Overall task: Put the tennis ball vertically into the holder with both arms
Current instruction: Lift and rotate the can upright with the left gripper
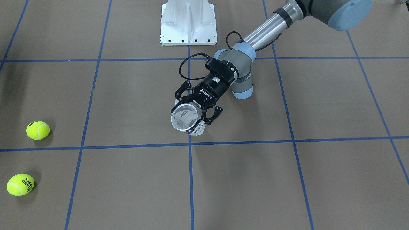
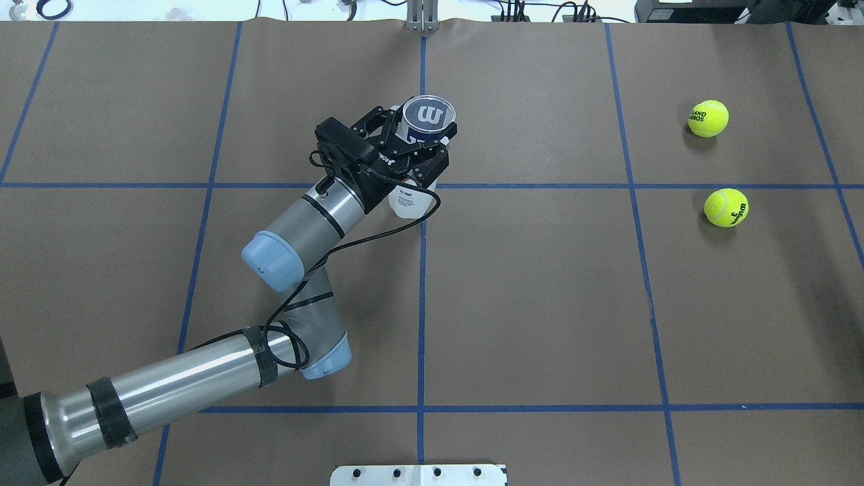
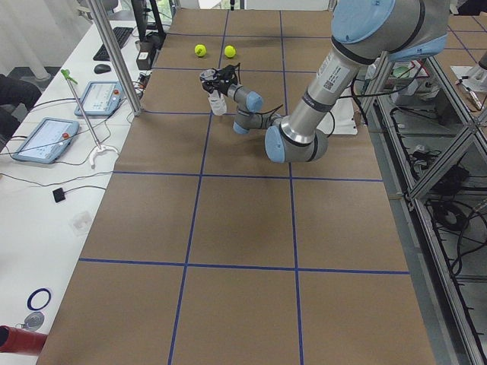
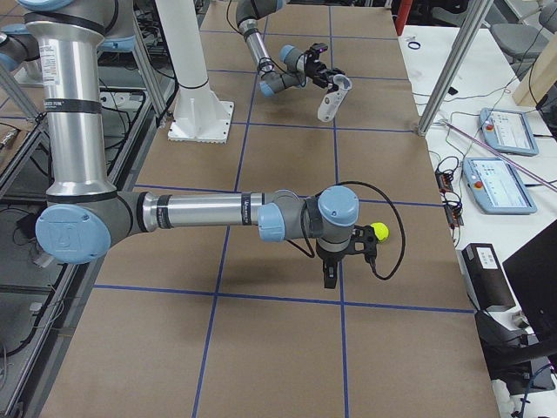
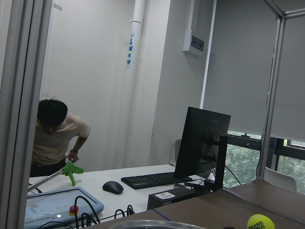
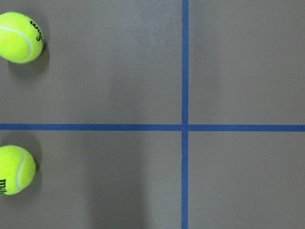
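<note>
Holder [image 1: 183, 117] off bench [image 1: 287, 179], tilted, held near upper end by left gripper [image 1: 195, 110]; jaws closed on it from both sides. Hangs near bench centre, over crossing of blue tape lines [image 1: 190, 179]. Far ball [image 2: 708, 118] and near ball [image 2: 725, 207] lie on robot's right, well apart from holder. Overhead view shows navy W end; front view shows clear round end, inside visible. Right gripper [image 4: 331, 277] appears only in right-side view, over bench beside one of balls; jaws wide open. Right wrist view: both balls at left edge.

Holder [image 1: 184, 118]: clear, navy label, tilted, in left end effector [image 1: 195, 111]; two yellow tennis balls [image 1: 37, 130] [image 1: 20, 184] well aside.
</note>
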Robot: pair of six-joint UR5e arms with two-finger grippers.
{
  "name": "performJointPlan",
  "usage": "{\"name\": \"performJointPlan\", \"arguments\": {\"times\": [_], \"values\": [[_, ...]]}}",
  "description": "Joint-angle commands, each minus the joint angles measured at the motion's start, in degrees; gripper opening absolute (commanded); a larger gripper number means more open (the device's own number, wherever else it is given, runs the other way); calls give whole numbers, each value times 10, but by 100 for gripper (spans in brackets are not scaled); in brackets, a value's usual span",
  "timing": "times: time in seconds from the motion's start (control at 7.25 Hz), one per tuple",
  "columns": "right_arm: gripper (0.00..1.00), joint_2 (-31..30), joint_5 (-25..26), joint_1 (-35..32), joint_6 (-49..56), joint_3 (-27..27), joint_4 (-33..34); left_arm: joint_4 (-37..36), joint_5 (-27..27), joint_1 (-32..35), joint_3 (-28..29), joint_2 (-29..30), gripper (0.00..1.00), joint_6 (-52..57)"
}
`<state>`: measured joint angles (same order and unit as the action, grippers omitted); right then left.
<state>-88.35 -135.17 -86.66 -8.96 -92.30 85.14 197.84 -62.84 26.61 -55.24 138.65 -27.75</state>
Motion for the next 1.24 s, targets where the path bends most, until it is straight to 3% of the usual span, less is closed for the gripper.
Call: {"name": "performJointPlan", "arguments": {"times": [0.0,0.28,0.55,1.1], "values": [[100,-1,1,0,-1,-1,0,-1,-2,-6,4,0,70,0],[100,-1,0,0,-2,-1,0,-1,1,-14,2,5,74,-1],[100,-1,1,0,-1,-1,0,1,7,-19,-2,1,85,0],[100,-1,1,1,-2,-2,0,6,3,-18,-5,-2,87,0]]}}
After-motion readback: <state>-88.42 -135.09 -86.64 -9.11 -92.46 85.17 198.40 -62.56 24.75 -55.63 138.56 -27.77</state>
